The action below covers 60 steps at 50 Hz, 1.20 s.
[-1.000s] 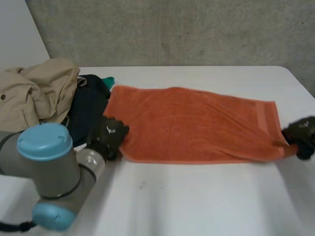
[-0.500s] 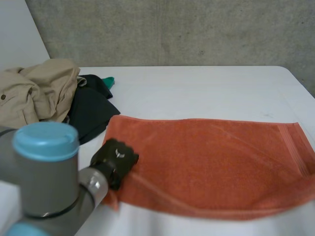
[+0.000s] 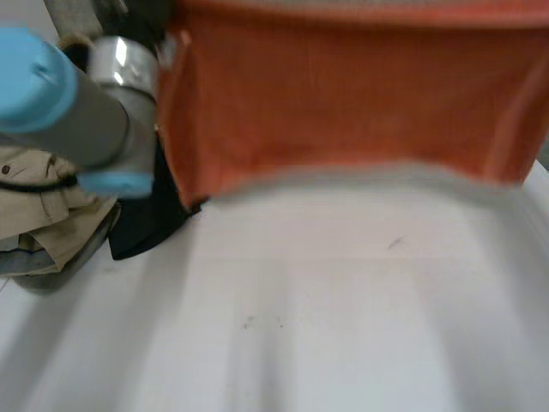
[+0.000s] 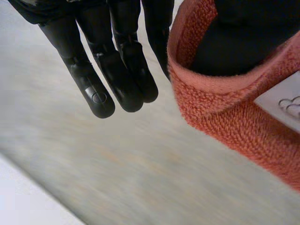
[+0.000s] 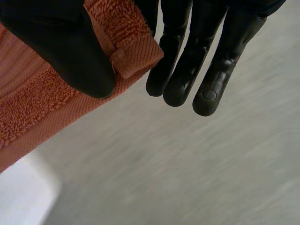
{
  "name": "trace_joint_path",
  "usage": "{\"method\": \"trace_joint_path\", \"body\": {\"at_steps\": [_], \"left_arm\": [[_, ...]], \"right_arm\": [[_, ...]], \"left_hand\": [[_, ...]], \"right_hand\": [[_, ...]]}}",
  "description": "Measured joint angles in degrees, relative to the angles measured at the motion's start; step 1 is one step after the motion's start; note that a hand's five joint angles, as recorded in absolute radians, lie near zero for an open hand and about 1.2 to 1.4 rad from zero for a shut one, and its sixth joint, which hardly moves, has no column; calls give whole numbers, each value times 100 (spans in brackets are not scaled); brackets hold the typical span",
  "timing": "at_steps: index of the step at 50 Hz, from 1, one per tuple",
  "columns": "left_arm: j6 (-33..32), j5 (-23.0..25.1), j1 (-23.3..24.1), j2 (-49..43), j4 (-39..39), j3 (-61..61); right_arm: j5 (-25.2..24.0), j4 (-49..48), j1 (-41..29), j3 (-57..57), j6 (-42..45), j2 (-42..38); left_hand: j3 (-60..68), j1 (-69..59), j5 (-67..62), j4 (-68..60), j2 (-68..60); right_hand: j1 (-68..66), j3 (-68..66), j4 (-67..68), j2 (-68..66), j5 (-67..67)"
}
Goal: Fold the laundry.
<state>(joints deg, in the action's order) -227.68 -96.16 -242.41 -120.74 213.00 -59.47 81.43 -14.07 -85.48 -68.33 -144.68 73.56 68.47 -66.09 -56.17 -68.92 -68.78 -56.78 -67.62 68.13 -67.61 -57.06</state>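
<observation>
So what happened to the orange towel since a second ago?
The orange towel was lying flat on the table. Both hands have lifted it up toward the camera, so now it hangs spread out in the air. The left hand and right hand each pinch it at one end. The clothes pile stayed put at the table's left.

A grey left arm (image 3: pixel 90 129), capped in light blue and ringed in silver, is seen at 10 o'clock in the head view. The left hand (image 4: pixel 117 70) and right hand (image 5: pixel 206 56) are finished in glossy black, with a round disc set near one fingertip of each.
</observation>
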Motion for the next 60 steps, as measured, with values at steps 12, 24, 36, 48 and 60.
{"method": "trace_joint_path", "body": {"at_steps": [12, 24, 36, 48, 60], "left_arm": [[1241, 291, -101, 887, -438, -1068], [1470, 345, -17, 829, -1174, -3370], [1470, 374, 50, 314, -1143, -4110], [1506, 333, -140, 280, -1089, -4265], [1618, 290, -257, 280, -1049, -4334]], "right_arm": [[-338, 36, 93, -690, -562, 894], [-610, 1511, 322, -1969, 530, 217], [-609, 1851, 1077, -2382, 1534, -556], [-842, 1784, 1368, -2326, 1288, -618], [-930, 1779, 1442, -2286, 1171, -605]], "left_hand": [[1, 0, 0, 0, -1], [2, 0, 0, 0, -2], [-423, 220, 172, 471, 447], [-3836, 3667, 3662, 3977, 3907], [-3399, 3088, 3128, 3405, 3401]], "right_hand": [[-34, 0, 0, 0, 0], [-34, -29, 0, 0, 0], [-34, -29, 0, 0, 0], [-88, -29, 0, 0, -1], [-88, -29, 0, 0, 0]]}}
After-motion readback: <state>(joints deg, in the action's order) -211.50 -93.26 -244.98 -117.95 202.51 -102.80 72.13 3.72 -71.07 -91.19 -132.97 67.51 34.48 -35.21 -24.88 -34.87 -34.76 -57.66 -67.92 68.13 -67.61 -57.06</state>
